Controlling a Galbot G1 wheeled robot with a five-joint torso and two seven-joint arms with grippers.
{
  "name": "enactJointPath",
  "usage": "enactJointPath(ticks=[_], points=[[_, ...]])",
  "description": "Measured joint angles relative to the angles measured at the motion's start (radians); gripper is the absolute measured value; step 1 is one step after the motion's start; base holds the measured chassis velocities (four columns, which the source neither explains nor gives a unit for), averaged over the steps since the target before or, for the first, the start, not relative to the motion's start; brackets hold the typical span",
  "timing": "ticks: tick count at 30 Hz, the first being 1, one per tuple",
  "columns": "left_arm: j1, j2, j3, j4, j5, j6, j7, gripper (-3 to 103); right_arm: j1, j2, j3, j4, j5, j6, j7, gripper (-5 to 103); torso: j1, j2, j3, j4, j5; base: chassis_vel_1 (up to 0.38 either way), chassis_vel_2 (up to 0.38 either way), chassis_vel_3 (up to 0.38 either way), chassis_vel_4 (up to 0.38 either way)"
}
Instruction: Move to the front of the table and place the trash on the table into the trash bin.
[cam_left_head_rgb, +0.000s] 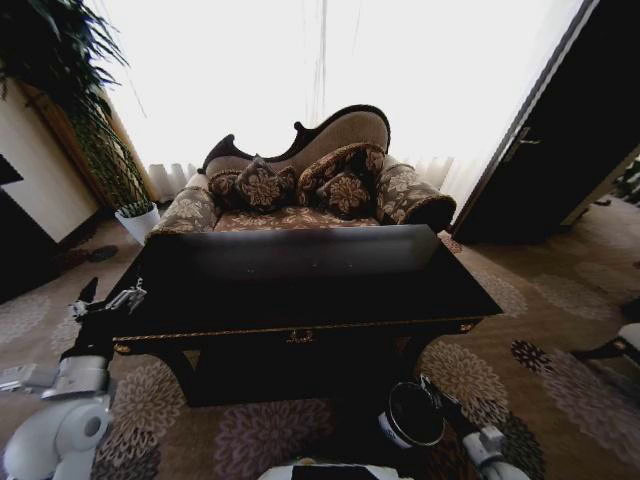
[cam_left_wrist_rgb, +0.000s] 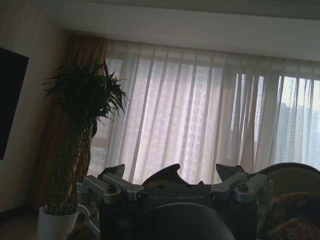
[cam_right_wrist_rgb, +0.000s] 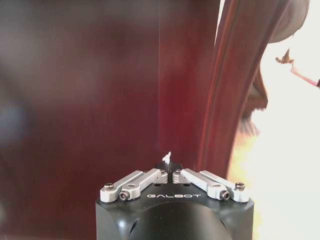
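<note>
**Operator:** What is in front of you?

**Robot:** You see the table (cam_left_head_rgb: 300, 295) right in the middle. It is big, dark and shiny, with a flat top and straight edges. A thin gold line runs along its near edge, and a small gold ornament (cam_left_head_rgb: 300, 337) sits in the middle of that edge. Behind it, on the far side, is the sofa (cam_left_head_rgb: 300, 215). It is soft, has a flower pattern and a curvy dark back.

**Operator:** Where is the trash bin?

**Robot:** The trash bin (cam_left_head_rgb: 413, 414) is near you, low down on the right, in front of the table. It is round and black with a shiny rim. The right arm (cam_left_head_rgb: 478, 440) is just beside it. You cannot tell if they touch.

**Operator:** What is the right gripper doing?

**Robot:** The right gripper (cam_right_wrist_rgb: 167, 171) has its metal fingers pressed together. A tiny white bit (cam_right_wrist_rgb: 167, 157) pokes up at the tips. You cannot tell what it is. A smooth dark red surface is in front of it.

**Operator:** And the left one?

**Robot:** The left gripper (cam_left_head_rgb: 118, 298) is by the near left corner of the table. Its fingers (cam_left_wrist_rgb: 114, 176) are spread wide and hold nothing. Past them you see thin white curtains, a leafy plant (cam_left_wrist_rgb: 82, 100) and its white pot (cam_left_wrist_rgb: 55, 222).
</note>
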Motion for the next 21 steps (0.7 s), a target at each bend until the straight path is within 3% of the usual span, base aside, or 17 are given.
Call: enactJointPath(ticks=[2,4,21], points=[[0.021,0.007,-0.042,-0.008,-0.015,0.000,-0.001,100,0.046,-0.008,-0.025,-0.103,-0.090,-0.019,0.035,0,0.000,0.000,0.000,-0.0003,-0.0002,0.000,0.000,0.000,0.000],[0.033,0.007,-0.061,-0.012,-0.019,0.000,-0.002,100,0.082,-0.015,-0.047,-0.176,-0.105,-0.040,0.062,0,0.000,0.000,0.000,-0.0002,-0.0004,0.000,0.000,0.000,0.000],[0.080,-0.012,-0.108,-0.028,-0.019,0.000,-0.003,100,0.207,0.017,-0.121,-0.331,-0.093,-0.119,0.140,0,0.000,0.000,0.000,-0.0001,-0.0003,0.000,0.000,0.000,0.000]])
